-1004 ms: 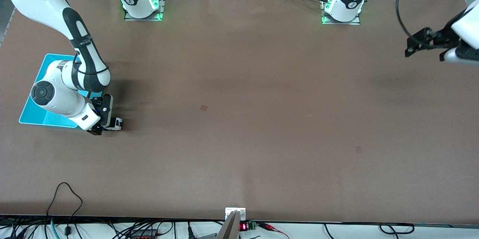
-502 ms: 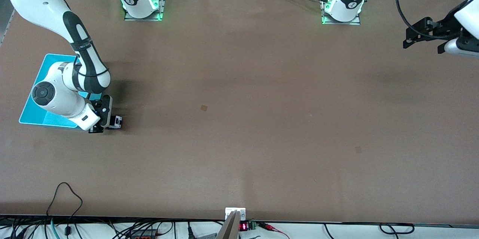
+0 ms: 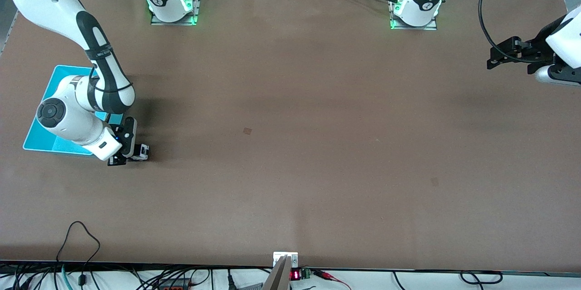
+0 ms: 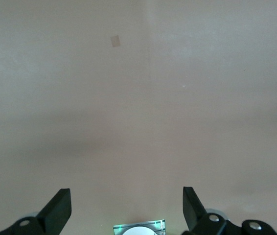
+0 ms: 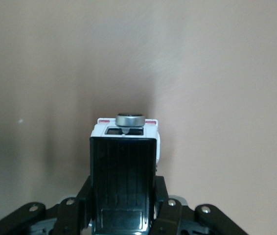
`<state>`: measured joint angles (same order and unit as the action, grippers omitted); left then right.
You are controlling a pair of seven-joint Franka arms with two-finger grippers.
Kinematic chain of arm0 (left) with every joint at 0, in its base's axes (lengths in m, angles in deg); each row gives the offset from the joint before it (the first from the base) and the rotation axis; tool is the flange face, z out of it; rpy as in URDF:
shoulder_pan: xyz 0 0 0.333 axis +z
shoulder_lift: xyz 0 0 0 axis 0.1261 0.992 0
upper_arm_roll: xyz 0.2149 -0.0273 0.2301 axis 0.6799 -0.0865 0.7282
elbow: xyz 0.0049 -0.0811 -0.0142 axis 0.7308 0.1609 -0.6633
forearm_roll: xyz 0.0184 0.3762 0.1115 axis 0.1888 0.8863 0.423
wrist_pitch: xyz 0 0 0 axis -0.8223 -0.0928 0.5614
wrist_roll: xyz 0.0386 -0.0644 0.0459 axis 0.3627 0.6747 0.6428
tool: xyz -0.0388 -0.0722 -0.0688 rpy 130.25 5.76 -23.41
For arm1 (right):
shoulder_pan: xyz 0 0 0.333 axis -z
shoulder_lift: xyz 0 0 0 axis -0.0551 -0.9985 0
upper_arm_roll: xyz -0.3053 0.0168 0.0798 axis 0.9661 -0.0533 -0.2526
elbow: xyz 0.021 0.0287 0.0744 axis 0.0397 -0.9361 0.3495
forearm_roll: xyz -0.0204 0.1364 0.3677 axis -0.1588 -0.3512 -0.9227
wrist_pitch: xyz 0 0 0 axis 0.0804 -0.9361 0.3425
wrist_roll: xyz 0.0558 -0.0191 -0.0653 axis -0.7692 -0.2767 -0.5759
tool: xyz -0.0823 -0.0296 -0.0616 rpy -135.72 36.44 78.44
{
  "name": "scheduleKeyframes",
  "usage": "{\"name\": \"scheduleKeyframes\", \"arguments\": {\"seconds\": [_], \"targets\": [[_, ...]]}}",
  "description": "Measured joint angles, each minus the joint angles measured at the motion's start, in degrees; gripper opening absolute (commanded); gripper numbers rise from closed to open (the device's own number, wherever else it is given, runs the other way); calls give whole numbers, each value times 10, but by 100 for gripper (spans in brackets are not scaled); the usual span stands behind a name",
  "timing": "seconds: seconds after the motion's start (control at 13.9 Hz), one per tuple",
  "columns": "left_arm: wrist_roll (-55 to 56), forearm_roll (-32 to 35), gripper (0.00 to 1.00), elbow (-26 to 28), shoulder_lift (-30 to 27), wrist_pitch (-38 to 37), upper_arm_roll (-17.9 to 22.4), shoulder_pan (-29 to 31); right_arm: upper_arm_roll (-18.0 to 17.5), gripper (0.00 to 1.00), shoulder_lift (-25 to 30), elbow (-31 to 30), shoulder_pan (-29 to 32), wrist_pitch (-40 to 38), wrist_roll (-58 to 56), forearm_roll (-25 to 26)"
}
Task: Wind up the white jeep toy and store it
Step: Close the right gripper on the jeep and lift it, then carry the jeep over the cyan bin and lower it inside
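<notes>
Right wrist view shows the white jeep toy clamped between the fingers of the right gripper, low at the brown table, just beside the cyan bin corner nearest the front camera. Bare tabletop spreads ahead of those fingers. Left gripper hangs spread and empty over the left arm's end of the table, near its edge.

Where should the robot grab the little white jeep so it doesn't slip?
By its two flat sides, coming down from above. The white jeep toy is boxy, with a black roof, and is held low beside the cyan bin. The right claw is shut on it that way. The left claw waits open over the table's other end.
</notes>
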<state>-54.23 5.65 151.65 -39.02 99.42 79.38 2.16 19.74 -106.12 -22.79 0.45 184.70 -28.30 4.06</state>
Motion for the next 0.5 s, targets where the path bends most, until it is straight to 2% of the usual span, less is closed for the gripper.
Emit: {"name": "scheduleKeyframes", "arguments": {"seconds": [0.29, 0.5], "targets": [[0, 0, 100, 0, 0, 0, 0, 0, -8, 0, 53, 17, 0, -13, 28, -21], [0, 0, 100, 0, 2, 7, -1, -1, 3, 0, 95, 18, 4, -70, 137, -26]]}}
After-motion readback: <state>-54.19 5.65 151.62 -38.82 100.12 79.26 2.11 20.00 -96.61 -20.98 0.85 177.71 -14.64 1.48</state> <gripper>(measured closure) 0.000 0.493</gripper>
